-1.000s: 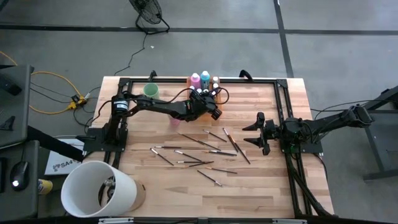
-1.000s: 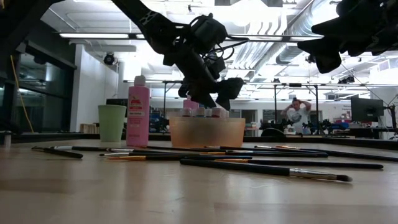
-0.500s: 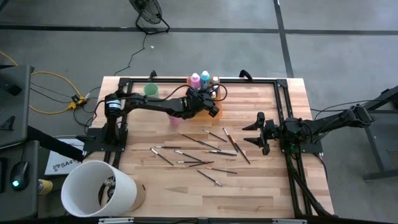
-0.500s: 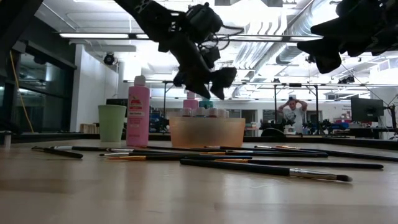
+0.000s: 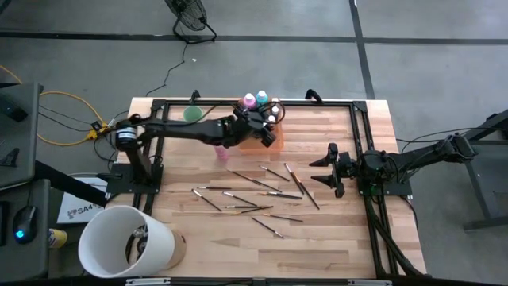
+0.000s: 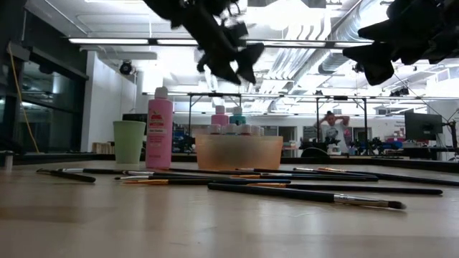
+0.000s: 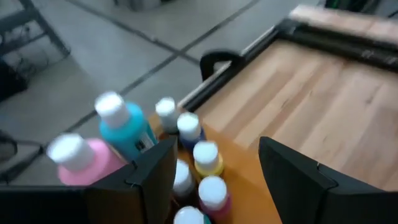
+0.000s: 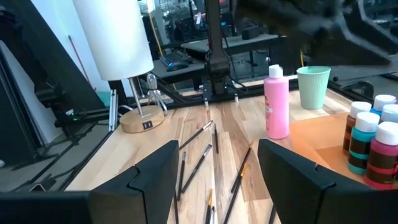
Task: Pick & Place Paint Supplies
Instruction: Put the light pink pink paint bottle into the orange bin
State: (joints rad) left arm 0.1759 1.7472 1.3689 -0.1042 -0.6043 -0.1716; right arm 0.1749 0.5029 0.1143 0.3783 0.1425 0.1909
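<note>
Orange translucent tray sits at the far edge of the wooden table, with small pale-capped bottles standing in it and a teal bottle and pink bottle at its far side. Left gripper hangs right above that tray, raised well clear of the caps in the low view, fingers part open and nothing between them (wrist view shows an empty gap with the caps underneath). Another tall pink bottle stands on the bare wood between the mint-green cup and the tray, left of the tray from the level camera. Dark-handled brushes lie scattered flat mid-table, most with their long axes running roughly left to right across the table, a few angled. Right gripper waits at the right side of the table, also open and empty, just beside the rightmost brushes. Key relation: bottles lie straight below the left gripper, but it is rising away from them; the brushes are nearer the right arm, and their left-right axes would probably call for a grip across the handle. Which item goes next, cannot tell.
</note>
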